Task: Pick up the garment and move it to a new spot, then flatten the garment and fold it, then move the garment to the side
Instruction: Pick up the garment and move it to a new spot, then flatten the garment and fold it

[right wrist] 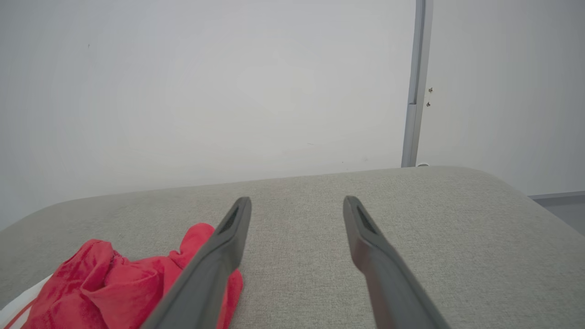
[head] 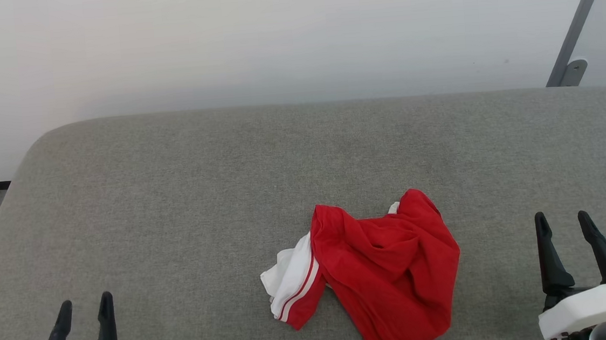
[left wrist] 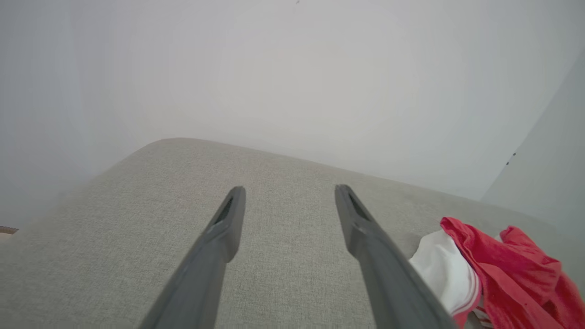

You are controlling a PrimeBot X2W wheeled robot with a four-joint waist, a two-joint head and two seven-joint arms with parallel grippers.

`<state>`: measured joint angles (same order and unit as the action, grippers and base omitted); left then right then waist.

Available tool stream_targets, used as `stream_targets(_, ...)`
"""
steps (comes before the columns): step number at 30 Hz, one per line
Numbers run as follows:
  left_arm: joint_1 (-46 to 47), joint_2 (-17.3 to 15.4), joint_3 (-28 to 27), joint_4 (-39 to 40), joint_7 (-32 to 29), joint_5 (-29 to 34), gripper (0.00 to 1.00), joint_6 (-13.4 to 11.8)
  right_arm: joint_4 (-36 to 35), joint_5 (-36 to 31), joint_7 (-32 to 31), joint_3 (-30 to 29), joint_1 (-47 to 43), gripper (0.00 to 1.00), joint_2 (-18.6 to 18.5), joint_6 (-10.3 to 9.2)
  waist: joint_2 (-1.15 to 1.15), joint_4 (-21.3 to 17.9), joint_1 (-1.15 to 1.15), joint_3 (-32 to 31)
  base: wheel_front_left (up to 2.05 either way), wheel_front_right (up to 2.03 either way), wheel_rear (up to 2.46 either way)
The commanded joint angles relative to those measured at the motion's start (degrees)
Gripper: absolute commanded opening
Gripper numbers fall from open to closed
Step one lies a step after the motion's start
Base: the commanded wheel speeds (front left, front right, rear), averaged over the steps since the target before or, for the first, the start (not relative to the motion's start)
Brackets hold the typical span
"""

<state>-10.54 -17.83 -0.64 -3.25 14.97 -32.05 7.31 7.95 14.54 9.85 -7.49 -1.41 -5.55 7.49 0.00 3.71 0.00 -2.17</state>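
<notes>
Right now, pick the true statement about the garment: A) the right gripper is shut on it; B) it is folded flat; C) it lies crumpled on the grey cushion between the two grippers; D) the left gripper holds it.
C: the garment lies bunched on the cushion, apart from the open left gripper and the open right gripper.

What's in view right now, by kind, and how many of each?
garment: 1, crumpled, red and white
grippers: 2, left gripper and right gripper, both open
grey cushion: 1, under the garment
metal post: 1, behind the cushion
Total: 5
</notes>
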Motion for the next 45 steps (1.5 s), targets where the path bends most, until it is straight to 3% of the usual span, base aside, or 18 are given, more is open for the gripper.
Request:
stream_targets(1, -0.6, 0.2, 0.2, 0.2, 0.3, -0.2, 1.0, 0.2, -0.1, -0.5, 0.1, 0.0, -0.2, 1.0, 0.3, 0.0, 0.0, 0.1, 0.0, 0.0, 0.0, 0.0, 0.0)
stream_targets(15, -1.3, -0.8, 1.7, 0.3, 0.3, 0.5, 1.0, 0.2, -0.7, -0.9, -0.2, 0.4, -0.6, 1.0, 0.3, 0.0, 0.0, 0.1, 0.0, -0.1, 0.0, 0.0, 0.0)
stream_targets(23, 2.6, -5.3, 8.3, -1.1, -0.6, -1.0, 1.0, 0.2, -0.9, -1.3, -0.4, 1.0, 0.2, 1.0, 0.2, 0.0, 0.0, -0.6, 0.0, 0.4, 0.0, 0.0, 0.0)
stream_targets(29, 9.6, -10.3, 17.0, -0.4, -7.0, -5.4, 1.0, 0.2, -0.9, -1.4, -0.4, 1.6, 1.3, 1.0, -0.1, 0.0, 0.0, -2.1, 0.0, 1.7, 0.0, 0.0, 0.0)
stream_targets(37, 21.3, -17.4, 29.2, 1.8, -20.2, -10.1, 1.0, 0.2, -0.9, -1.2, 0.5, 2.7, 3.9, 1.0, 0.3, 0.0, 0.0, -6.7, 0.0, 6.6, 0.0, 0.0, 0.0)
stream_targets(45, 28.4, -18.2, 35.5, -3.0, -30.9, -13.1, 1.0, 0.2, 0.1, -1.0, 2.0, 3.4, 6.3, 1.0, 1.4, 0.0, 0.0, -10.6, 0.0, 11.9, 0.0, 0.0, 0.0)
